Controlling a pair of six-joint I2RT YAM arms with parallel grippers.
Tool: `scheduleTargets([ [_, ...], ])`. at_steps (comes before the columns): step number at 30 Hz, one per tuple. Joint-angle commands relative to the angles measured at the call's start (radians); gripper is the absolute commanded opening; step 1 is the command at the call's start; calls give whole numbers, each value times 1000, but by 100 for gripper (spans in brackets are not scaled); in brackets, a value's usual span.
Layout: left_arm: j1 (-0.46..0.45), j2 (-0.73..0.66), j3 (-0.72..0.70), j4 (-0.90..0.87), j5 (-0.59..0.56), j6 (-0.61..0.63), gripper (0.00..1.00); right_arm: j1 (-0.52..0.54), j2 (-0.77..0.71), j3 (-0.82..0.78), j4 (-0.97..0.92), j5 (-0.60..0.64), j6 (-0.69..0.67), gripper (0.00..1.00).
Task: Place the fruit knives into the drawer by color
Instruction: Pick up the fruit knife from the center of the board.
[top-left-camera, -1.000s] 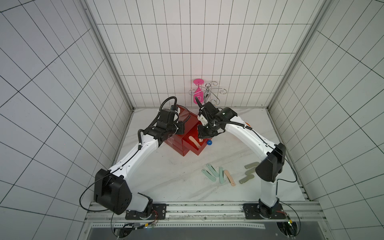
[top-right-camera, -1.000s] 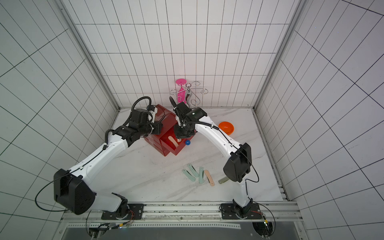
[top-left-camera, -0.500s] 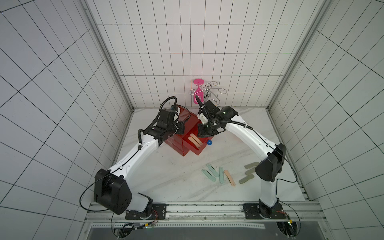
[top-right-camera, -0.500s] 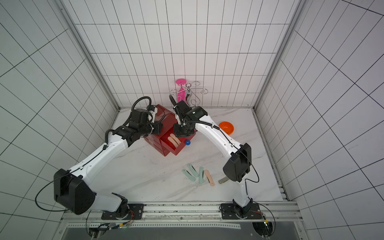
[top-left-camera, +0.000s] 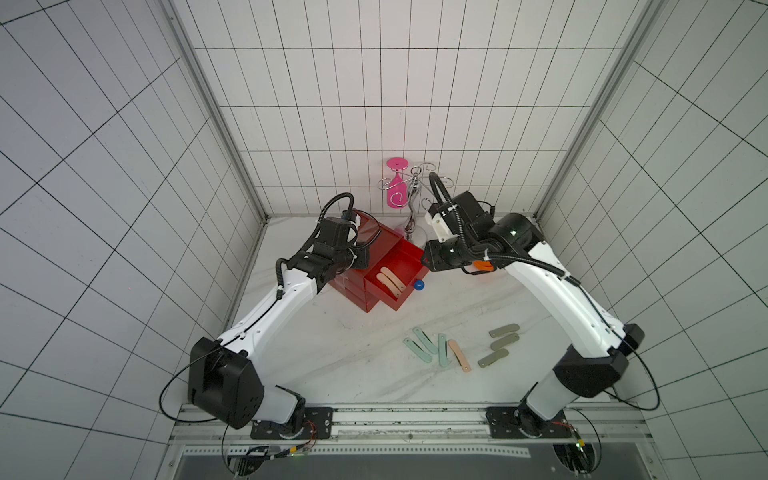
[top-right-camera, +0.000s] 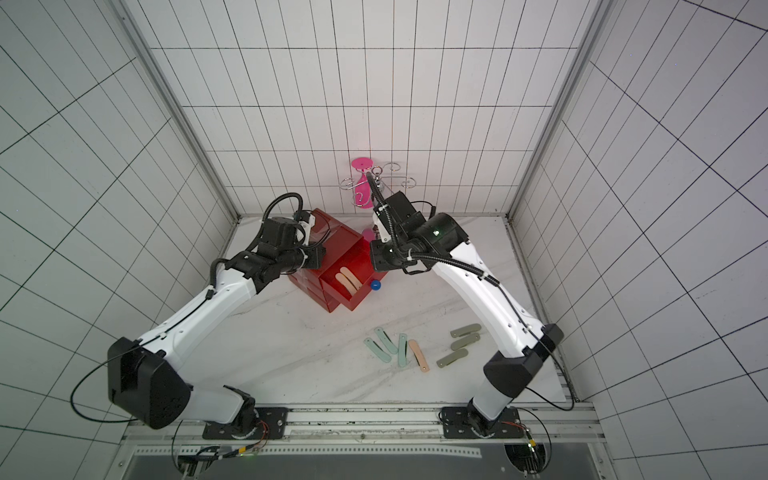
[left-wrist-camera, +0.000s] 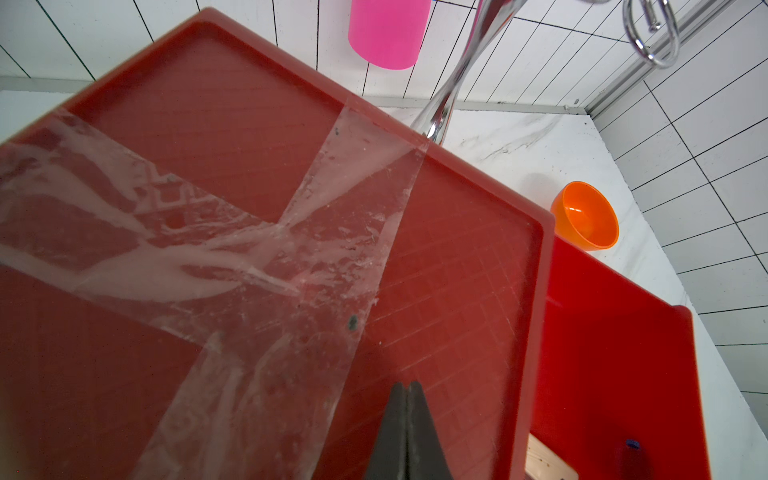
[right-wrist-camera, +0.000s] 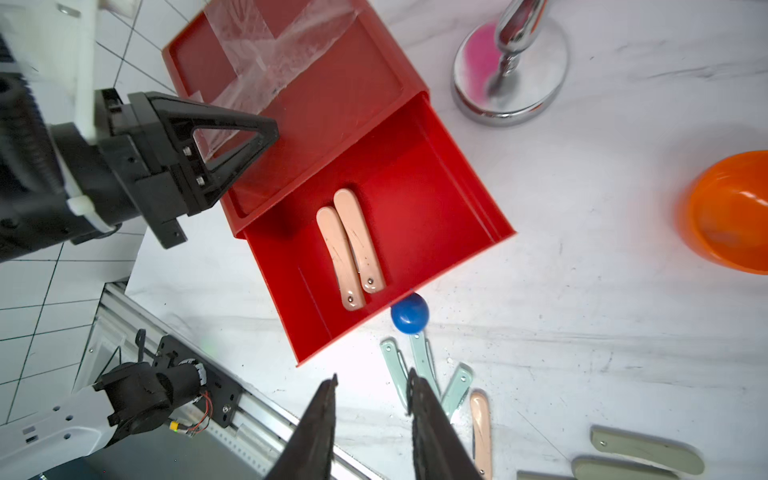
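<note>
White marble tabletop, tiled walls around. At the taped lid of the red drawer chest sits the left gripper, jaws pressed together, empty. The right gripper, jaws part-way apart and holding nothing, hovers above the chest's pulled-out top drawer. Two peach fruit knives lie side by side in that drawer. In front of the chest lie three mint knives, one peach knife and three grey-olive knives.
</note>
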Motion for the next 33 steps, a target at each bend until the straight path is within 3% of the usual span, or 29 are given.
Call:
scheduleTargets([
  [1, -2, 48, -28, -155, 15, 5, 0, 8, -61, -185, -63, 82, 22, 32],
  [8, -2, 51, -28, -155, 16, 4, 0, 3, -261, -588, 29, 82, 107, 36],
  [14, -2, 51, -28, -157, 14, 4, 0, 3, -345, -796, 61, 48, 157, 38],
  [23, -3, 54, -28, -157, 11, 4, 0, 3, -394, -978, 114, -6, 209, 42],
  [33, -4, 54, -29, -158, 10, 5, 0, 4, -352, -1071, 164, -16, 200, 44],
])
